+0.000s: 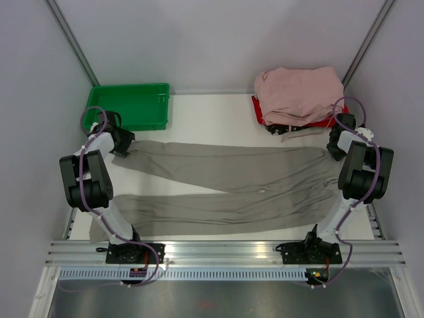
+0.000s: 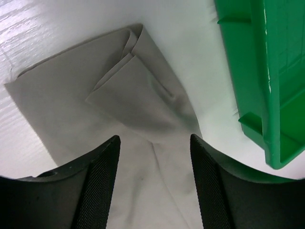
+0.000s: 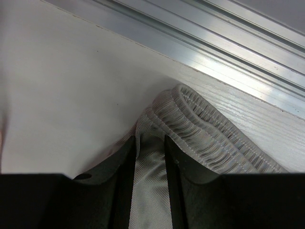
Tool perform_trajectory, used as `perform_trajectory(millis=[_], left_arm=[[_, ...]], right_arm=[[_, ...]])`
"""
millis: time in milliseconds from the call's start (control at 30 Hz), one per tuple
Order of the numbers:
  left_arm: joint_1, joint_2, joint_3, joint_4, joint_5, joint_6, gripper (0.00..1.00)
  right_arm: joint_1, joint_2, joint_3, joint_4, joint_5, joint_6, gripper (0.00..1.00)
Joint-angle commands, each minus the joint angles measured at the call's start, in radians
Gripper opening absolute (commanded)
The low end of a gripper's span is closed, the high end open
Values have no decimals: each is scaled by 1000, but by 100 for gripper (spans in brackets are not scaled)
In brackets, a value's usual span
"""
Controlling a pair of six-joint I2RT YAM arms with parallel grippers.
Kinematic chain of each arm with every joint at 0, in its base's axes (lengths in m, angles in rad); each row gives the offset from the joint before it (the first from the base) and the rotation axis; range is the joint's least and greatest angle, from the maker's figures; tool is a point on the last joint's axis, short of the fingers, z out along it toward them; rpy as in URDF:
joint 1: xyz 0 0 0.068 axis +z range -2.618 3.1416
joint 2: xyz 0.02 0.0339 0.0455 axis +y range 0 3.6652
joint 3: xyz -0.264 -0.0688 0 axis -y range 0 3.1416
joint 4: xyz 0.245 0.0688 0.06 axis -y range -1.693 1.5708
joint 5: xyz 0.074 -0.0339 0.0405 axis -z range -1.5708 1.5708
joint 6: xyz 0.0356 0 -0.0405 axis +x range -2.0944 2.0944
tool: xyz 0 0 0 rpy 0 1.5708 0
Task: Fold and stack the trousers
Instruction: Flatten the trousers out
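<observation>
The taupe trousers (image 1: 225,179) lie spread across the table, waistband at the right and both legs running left. My left gripper (image 1: 122,151) is at the far leg's cuff. In the left wrist view it (image 2: 153,140) stands open, its fingers straddling the flat fabric, and the cuff (image 2: 119,95) has one corner folded over. My right gripper (image 1: 333,150) is at the waist end. In the right wrist view it (image 3: 150,140) is part open over the cloth just below the gathered elastic waistband (image 3: 214,126).
A green tray (image 1: 132,106) stands at the back left, close beside the cuff (image 2: 267,71). Pale pink garments (image 1: 298,93) are piled on a red tray (image 1: 260,114) at the back right. An aluminium rail (image 3: 214,43) runs along the table's front edge.
</observation>
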Motion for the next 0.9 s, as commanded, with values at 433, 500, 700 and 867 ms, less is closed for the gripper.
perform_trajectory(millis=[433,500,700,867], left_arm=[[6,86,90,22,-81,-15,41],[11,91,90,24,-83,-18,23],[18,129,139,62,-98,45,2],[17,171,274,81,-152,159,2]], right_arm=[[6,-31,19,-11,38,10,37],[6,-30,20,-11,36,10,38],[6,-31,28,-14,39,1,37],[6,-33,26,-15,39,2,38]])
